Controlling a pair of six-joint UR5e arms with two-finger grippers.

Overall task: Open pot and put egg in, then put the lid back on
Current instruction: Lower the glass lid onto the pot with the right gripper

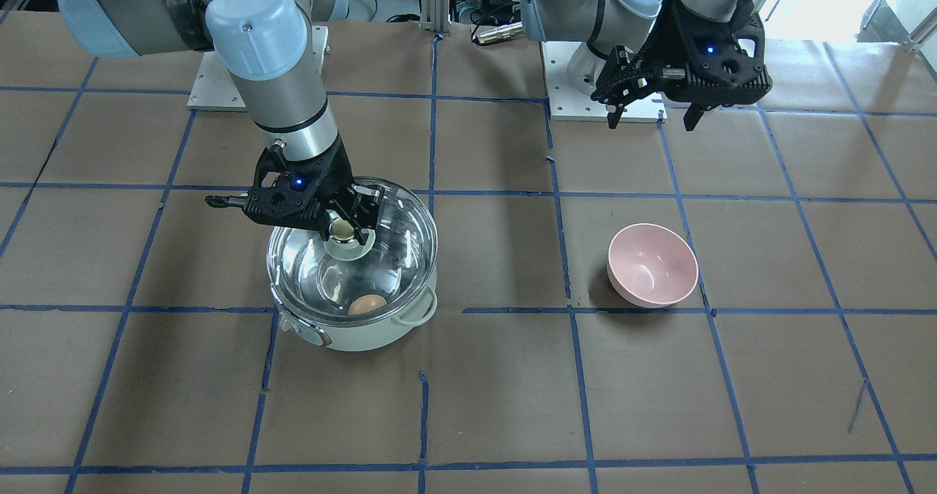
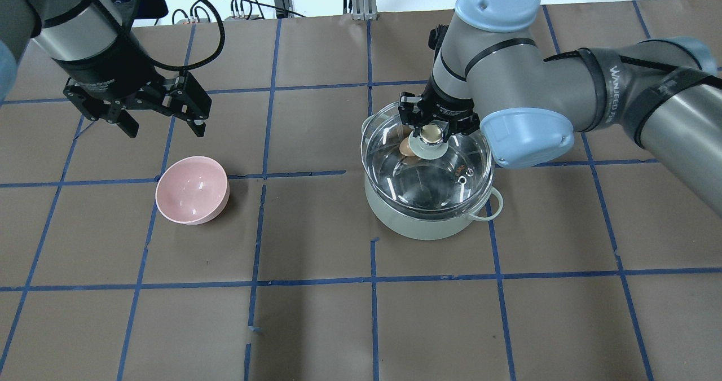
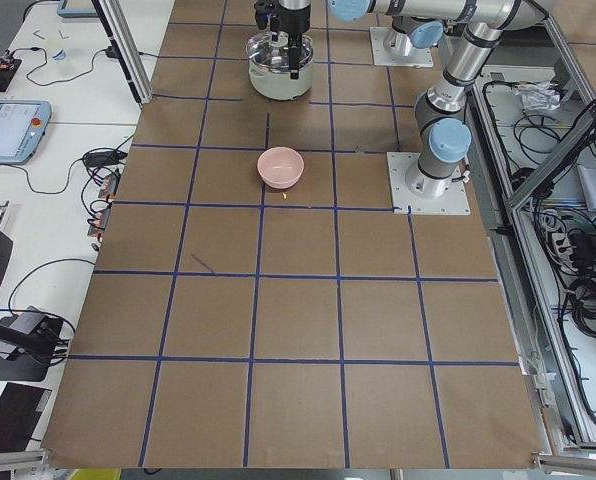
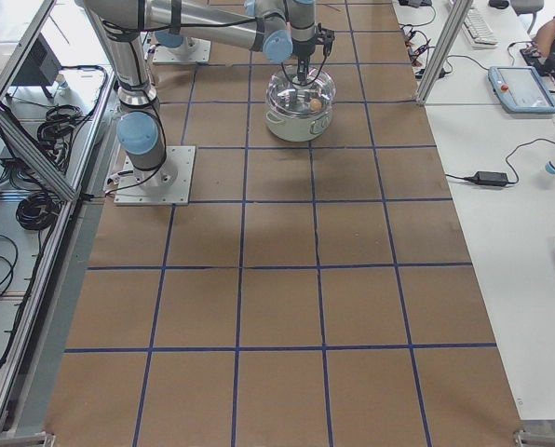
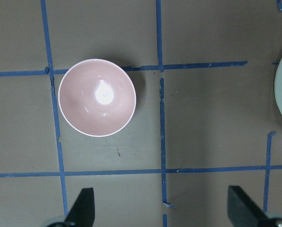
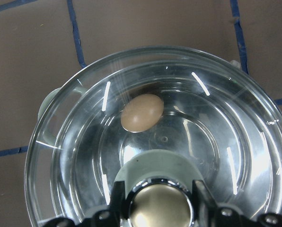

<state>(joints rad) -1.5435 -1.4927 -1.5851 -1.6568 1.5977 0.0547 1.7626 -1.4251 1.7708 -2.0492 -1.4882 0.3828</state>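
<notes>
The pale mint-green pot (image 1: 366, 337) stands on the table, also in the overhead view (image 2: 428, 228). The tan egg (image 1: 367, 304) lies inside it and shows through the glass in the right wrist view (image 6: 142, 112). The clear domed lid (image 2: 445, 183) covers the pot's mouth; I cannot tell whether it rests on the rim or hangs just above it. My right gripper (image 2: 431, 134) is shut on the lid's golden knob (image 6: 159, 208), with fingers (image 6: 118, 198) on both sides. My left gripper (image 2: 163, 120) is open and empty, above the table behind the pink bowl.
A pink bowl (image 2: 192, 190) stands empty about two grid squares from the pot, and shows under the left wrist camera (image 5: 97, 97). Blue tape lines grid the brown table. The arms' base plates (image 1: 607, 106) lie at the robot's side.
</notes>
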